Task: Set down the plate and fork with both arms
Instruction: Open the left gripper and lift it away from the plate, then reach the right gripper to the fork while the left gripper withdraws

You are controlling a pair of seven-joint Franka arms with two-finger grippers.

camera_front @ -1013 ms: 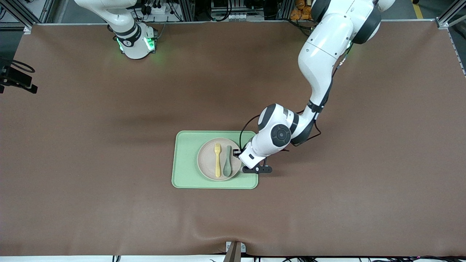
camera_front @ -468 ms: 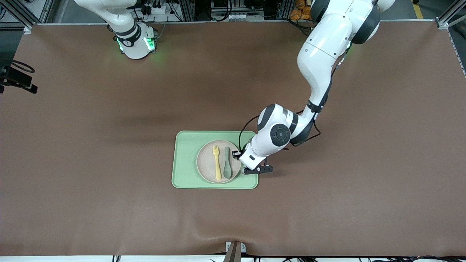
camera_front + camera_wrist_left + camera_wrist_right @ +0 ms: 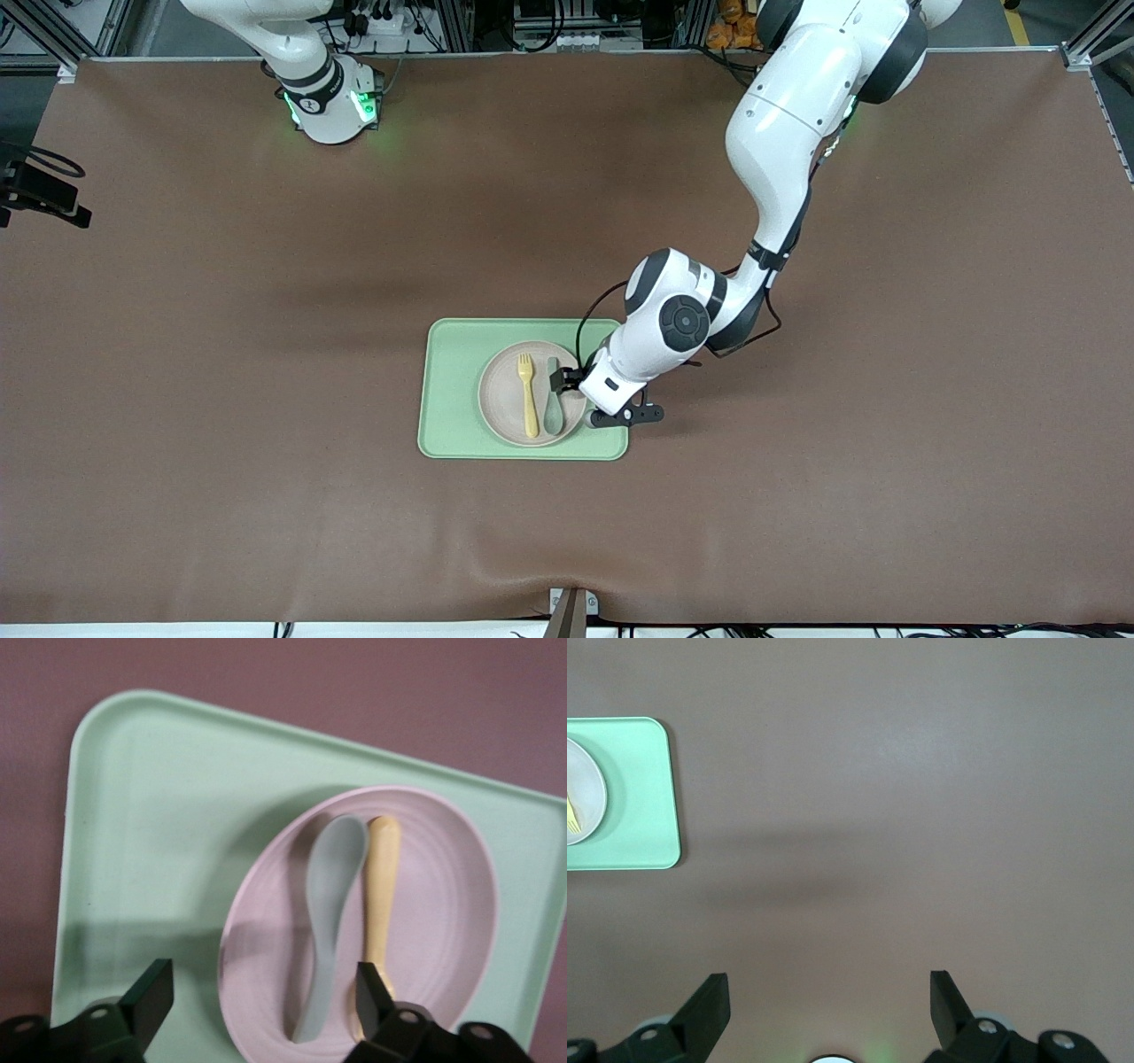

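- Brown cloth covers the whole table [image 3: 266,399], and my two arms stand along one long edge of it.
- On the cloth lies a light green tray [image 3: 452,390], closer to the front camera than both of my bases.
- My round pale plate [image 3: 500,399] sits on the tray, toward the left arm's end of it.
- The yellow fork [image 3: 528,396] lies flat in the plate, with its short prongs pointing toward my bases.
- A grey-green spoon [image 3: 554,412] lies in the plate right beside the fork, on the side toward my left arm.
- In my left wrist view I see the plate [image 3: 443,921], the spoon [image 3: 330,904] and the fork [image 3: 381,895] side by side, close together.
- The tray [image 3: 159,842] shows around the plate there too.
- My left gripper [image 3: 567,379] hangs low over the edge of the plate, just by the spoon.
- Its two black fingers [image 3: 146,997] are spread wide apart and hold nothing.
- In that wrist view the plate's rim, the spoon's handle and the end of the fork show between the two fingers.
- My right arm waits up high, away from the tray.
- My right gripper [image 3: 828,1001] is over bare brown cloth, and its fingers [image 3: 709,1005] are spread apart too, with nothing in them.
- From my right wrist view the tray [image 3: 642,806] is well off to one side, with a bit of the plate [image 3: 589,793] and the fork [image 3: 572,815] at the picture's edge.
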